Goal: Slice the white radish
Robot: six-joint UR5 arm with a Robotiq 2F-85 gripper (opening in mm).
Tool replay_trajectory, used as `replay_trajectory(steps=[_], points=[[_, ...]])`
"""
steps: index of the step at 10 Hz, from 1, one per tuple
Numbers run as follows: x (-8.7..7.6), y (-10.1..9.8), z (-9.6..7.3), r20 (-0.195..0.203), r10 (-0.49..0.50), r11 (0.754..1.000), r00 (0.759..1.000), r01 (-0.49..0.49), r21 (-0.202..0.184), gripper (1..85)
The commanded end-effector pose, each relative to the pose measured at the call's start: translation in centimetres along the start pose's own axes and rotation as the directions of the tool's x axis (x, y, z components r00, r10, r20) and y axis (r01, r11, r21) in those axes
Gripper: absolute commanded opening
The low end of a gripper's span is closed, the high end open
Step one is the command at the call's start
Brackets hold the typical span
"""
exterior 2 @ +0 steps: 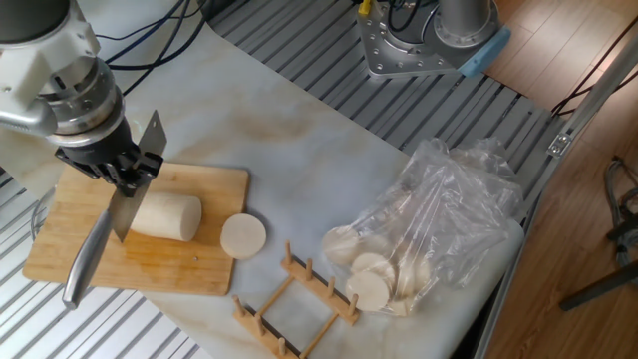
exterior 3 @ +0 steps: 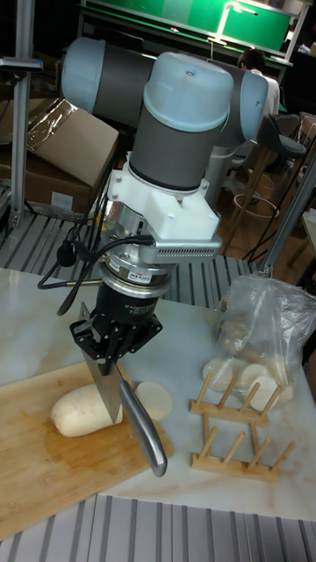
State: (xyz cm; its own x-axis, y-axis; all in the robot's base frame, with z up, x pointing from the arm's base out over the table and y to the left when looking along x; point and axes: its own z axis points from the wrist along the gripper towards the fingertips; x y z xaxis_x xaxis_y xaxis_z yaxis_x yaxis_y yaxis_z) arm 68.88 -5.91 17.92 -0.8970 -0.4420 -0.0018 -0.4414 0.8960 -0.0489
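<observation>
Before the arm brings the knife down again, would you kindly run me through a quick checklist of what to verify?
1. Knife clamped in the gripper: ok, held firmly in both views.
2. White radish lying on the cutting board: ok.
3. Blade over the radish: ok in the tall view; exact cut position cannot tell.
4. Cut slice out of the blade's path: ok, it lies at the board's edge.
5. Wooden rack and plastic bag away from the board: ok.

Arm reaching down over table, wrist vertical, pincer (exterior 2: 128, 172) (exterior 3: 112, 344) pointing down, jaws clamped tight.
</observation>
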Motion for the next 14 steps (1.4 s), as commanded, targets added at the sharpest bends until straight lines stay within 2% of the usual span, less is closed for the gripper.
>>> replay_trajectory(steps=[1,8,10,13,14], points=[[-0.1,-0.4,-0.1,0.005,-0.013,1.0,1.0,0.013,0.011,1.3],[0.1,-0.6,-0.4,-0.006,-0.038,0.999,0.999,0.038,0.021,1.3],[0.3,-0.3,-0.3,-0.007,-0.049,0.999,0.999,0.049,0.012,1.3],[1.7,1.5,0.6,0.012,-0.038,0.997,0.999,0.039,-0.065,1.3],[2.4,1.3,0.9,0.004,-0.037,0.998,0.999,0.037,-0.06,1.3]])
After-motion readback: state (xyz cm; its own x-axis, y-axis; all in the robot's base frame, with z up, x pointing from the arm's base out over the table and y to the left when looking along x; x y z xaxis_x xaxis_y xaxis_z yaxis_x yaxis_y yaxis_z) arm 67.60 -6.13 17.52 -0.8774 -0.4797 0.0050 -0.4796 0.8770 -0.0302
